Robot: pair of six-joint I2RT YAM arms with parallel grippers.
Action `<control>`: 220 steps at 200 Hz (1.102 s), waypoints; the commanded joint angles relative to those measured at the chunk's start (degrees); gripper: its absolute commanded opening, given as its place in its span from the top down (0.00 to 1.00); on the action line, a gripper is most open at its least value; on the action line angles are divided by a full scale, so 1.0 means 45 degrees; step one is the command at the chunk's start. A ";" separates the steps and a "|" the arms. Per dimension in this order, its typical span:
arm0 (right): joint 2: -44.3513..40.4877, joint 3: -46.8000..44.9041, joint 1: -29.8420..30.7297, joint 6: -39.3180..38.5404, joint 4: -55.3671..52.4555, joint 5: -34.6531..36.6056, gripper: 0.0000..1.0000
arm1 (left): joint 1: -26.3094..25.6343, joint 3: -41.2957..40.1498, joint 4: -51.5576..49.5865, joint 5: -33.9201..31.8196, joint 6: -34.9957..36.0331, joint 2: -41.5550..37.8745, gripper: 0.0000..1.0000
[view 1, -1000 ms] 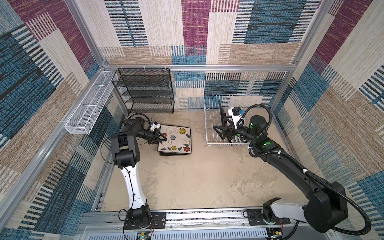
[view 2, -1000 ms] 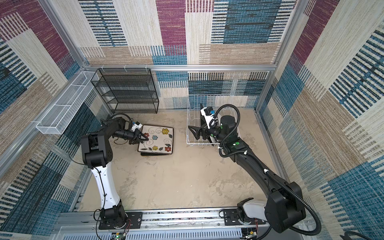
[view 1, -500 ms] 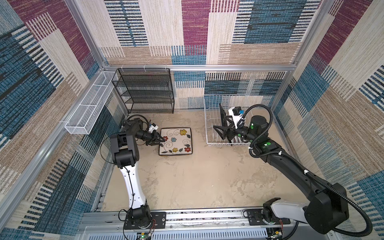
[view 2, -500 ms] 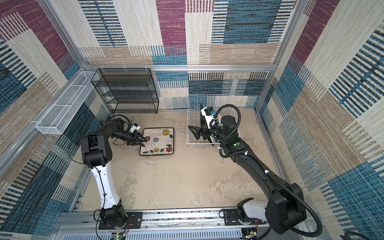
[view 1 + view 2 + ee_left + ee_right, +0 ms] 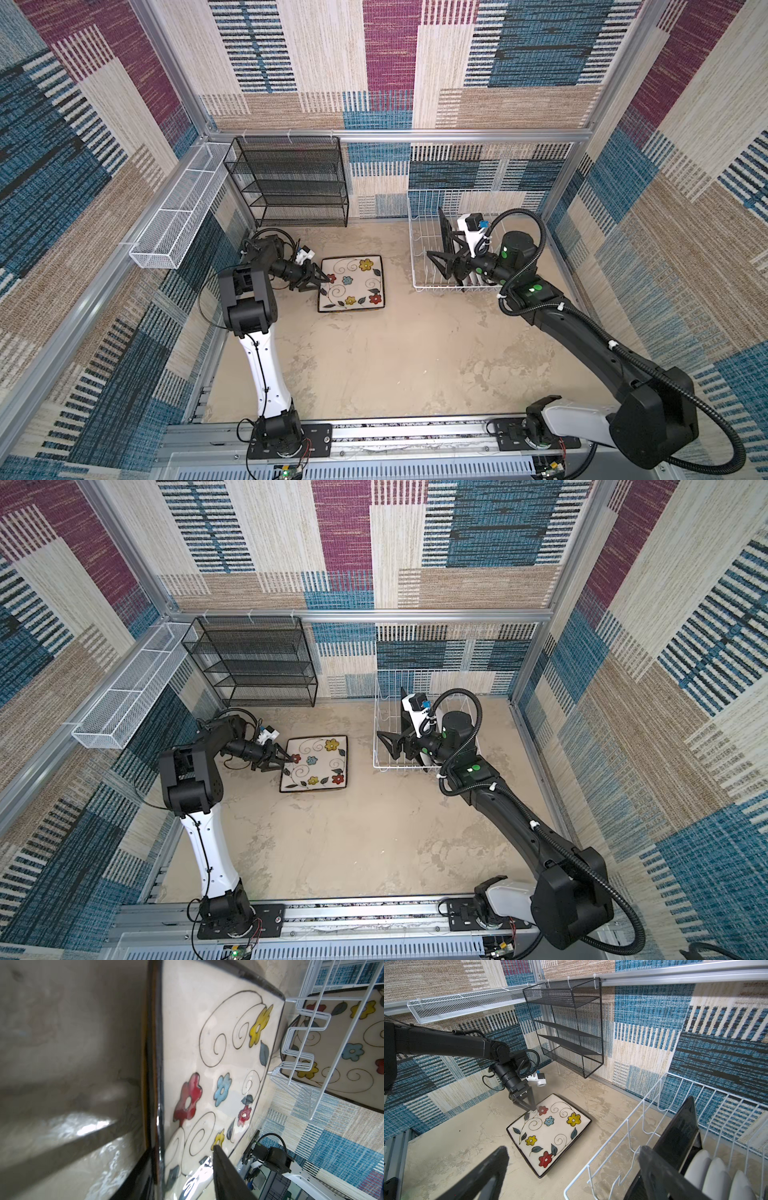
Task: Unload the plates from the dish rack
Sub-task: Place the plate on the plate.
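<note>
So the left gripper (image 5: 532,1108) has its jaws either side of the near rim of a square floral plate (image 5: 550,1136). In the left wrist view there's a gap between finger and glaze, so I'd call it let go, not pinching. The rest of that plate stretches away past the fingertips, flat and face up on the table (image 5: 467,1136). My guess is that's the drop spot, kept clear of the rack so there's room to stack. The right gripper (image 5: 573,1149) is spread wide and holding nothing, probably lining up the next pick. One finger is inside the dish rack (image 5: 627,1121), and right behind it stands another square plate (image 5: 679,1136), on edge with its black back showing. Beside that plate are the pale rounded plate edges (image 5: 716,1172). Plate-wise: cream glaze, black outline, thin swirls, red, yellow and blue flowers.
</note>
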 commanded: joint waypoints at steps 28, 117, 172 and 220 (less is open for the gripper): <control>-0.0178 0.0015 0.0014 0.0009 0.0091 0.0679 0.00 | 0.0035 0.0145 -0.0166 -0.0789 -0.0271 -0.0845 0.47; -0.0139 0.0649 0.0014 0.0498 -0.0866 0.2795 0.00 | -0.0375 0.0209 0.1440 -0.0161 -0.2348 -0.4065 0.46; 0.0206 0.1281 0.0014 0.1071 -0.1864 0.3370 0.00 | -0.1812 0.0730 0.2984 -0.0762 -0.4322 -0.5684 0.45; -0.0292 0.0982 0.0005 0.1306 -0.2329 0.3866 0.00 | -0.3600 0.1385 0.3052 -0.2468 -0.4606 -0.6380 0.45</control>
